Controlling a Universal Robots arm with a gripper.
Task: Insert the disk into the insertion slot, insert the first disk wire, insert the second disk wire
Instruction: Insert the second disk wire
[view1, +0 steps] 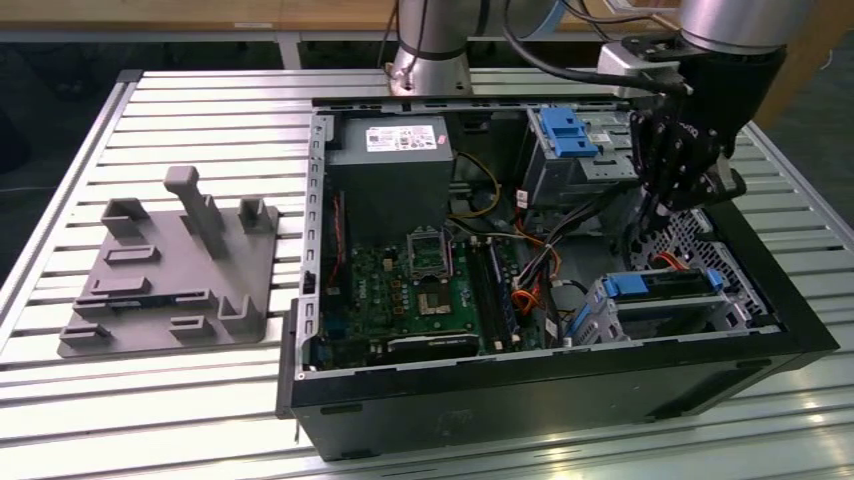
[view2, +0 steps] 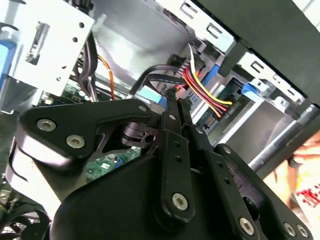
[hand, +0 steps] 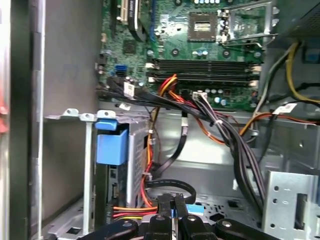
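Note:
The disk (view1: 663, 288), silver-grey in a blue caddy, lies inside the insertion slot (view1: 674, 322), a small perforated metal cage at the case's corner on the exterior view's right. In the first wrist view the caddy's blue tab (hand: 111, 145) sticks out of the cage wall (hand: 65, 165). A red, yellow and orange wire bundle (hand: 129, 210) runs to the disk's end. My gripper (view1: 661, 210) hangs inside the case above the cage. Its fingertips (view2: 175, 100) are pressed together on the blue plug (view2: 150, 95) of a flat black disk wire (hand: 170, 185), a short way from the disk's end.
The open computer case (view1: 534, 385) sits on a slatted metal table. Inside are the power-supply box (view1: 390, 150), the green motherboard (view1: 414, 290), loose cable bundles (hand: 225, 130) and a taller bay with a blue latch (view1: 567, 130). A grey fixture plate (view1: 167, 270) lies beside the case.

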